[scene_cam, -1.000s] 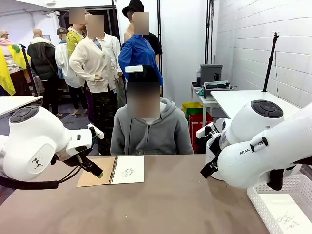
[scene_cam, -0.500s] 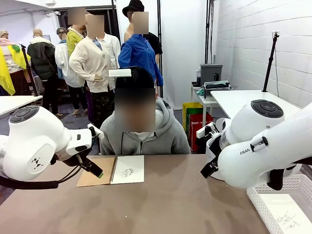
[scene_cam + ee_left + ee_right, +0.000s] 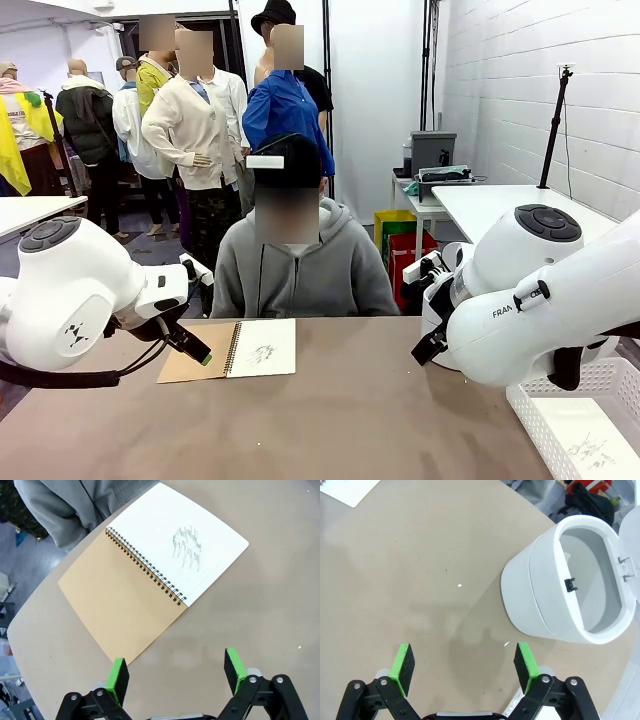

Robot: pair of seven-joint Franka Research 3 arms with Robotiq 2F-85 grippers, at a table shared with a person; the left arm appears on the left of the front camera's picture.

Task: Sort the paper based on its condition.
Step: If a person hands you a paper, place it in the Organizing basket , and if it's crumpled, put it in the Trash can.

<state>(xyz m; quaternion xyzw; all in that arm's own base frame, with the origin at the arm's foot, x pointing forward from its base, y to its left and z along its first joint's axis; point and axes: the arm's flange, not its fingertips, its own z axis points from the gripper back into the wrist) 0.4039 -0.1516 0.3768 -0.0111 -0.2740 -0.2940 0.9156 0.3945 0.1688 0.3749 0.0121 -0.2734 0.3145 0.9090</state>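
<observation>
Paper (image 3: 592,440) in basket (image 3: 534,428), notebook (image 3: 232,349) open, white bin (image 3: 526,596)

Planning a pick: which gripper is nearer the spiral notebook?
Left. The left gripper hovers by the spiral notebook; the right gripper is across the table, beside the white bin.

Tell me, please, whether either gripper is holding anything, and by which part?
Nothing is held: the left gripper hangs open by the spiral notebook, the right gripper open beside the white bin.
</observation>
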